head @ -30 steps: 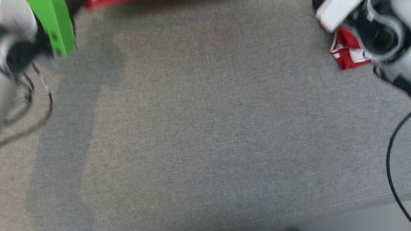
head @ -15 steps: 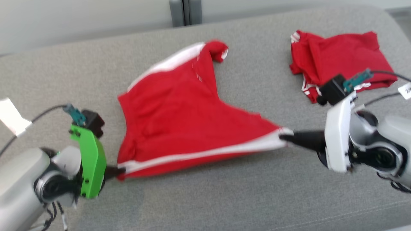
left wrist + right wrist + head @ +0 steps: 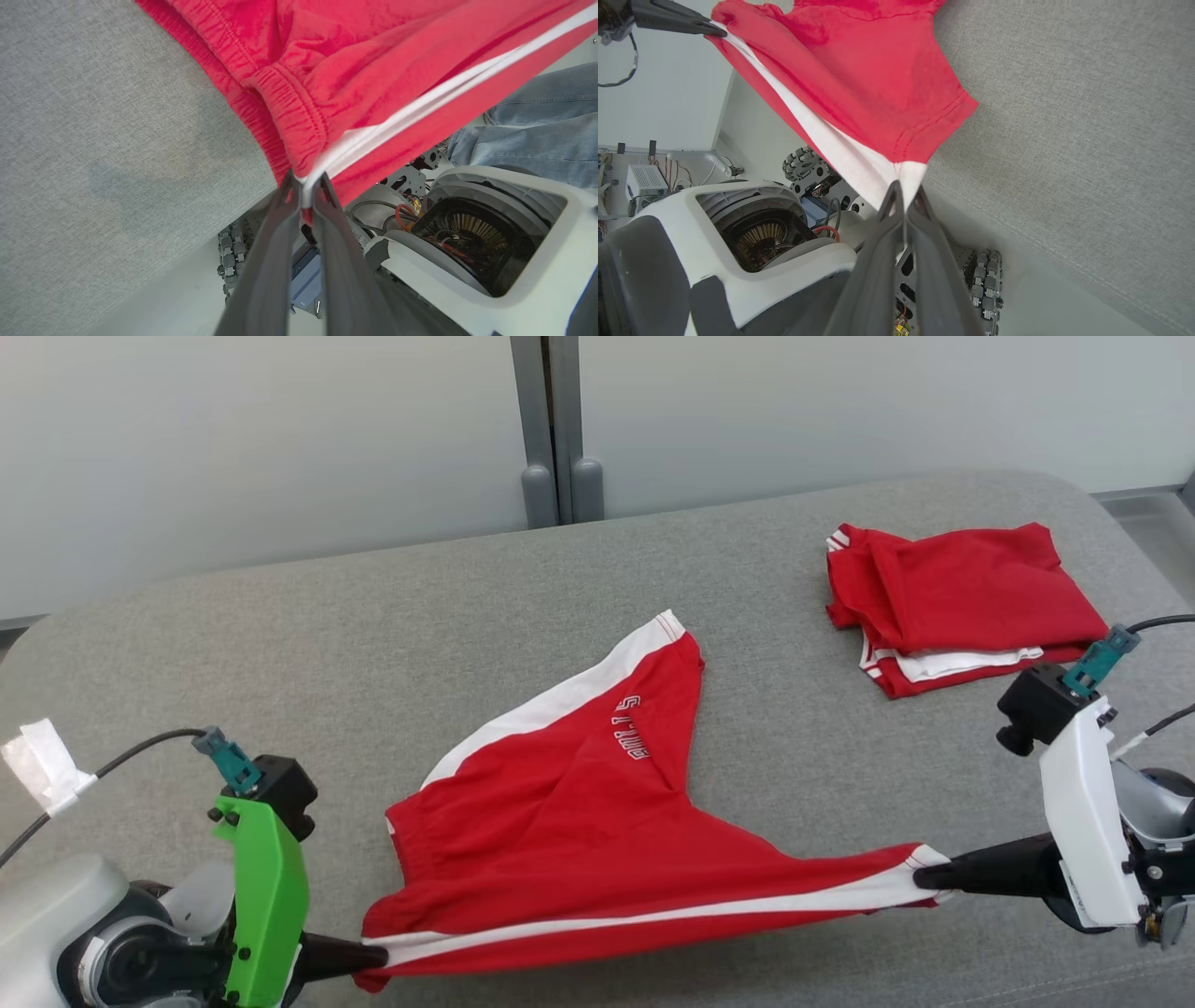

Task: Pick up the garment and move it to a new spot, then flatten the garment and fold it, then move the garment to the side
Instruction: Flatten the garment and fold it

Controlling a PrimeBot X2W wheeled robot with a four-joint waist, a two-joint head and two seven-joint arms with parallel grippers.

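Over grey cushion (image 3: 280,644), held red shorts (image 3: 579,821) taut at 6 o'clock. Clamped waistband corner in left gripper (image 3: 359,959), hem corner in right gripper (image 3: 920,875), both closed tight. Could have slipped from thin pinches under harder pull.

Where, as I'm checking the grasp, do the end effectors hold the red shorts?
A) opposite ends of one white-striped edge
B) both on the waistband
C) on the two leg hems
A: the left end effector pinches the red shorts at the waistband corner, the right end effector at the hem corner.
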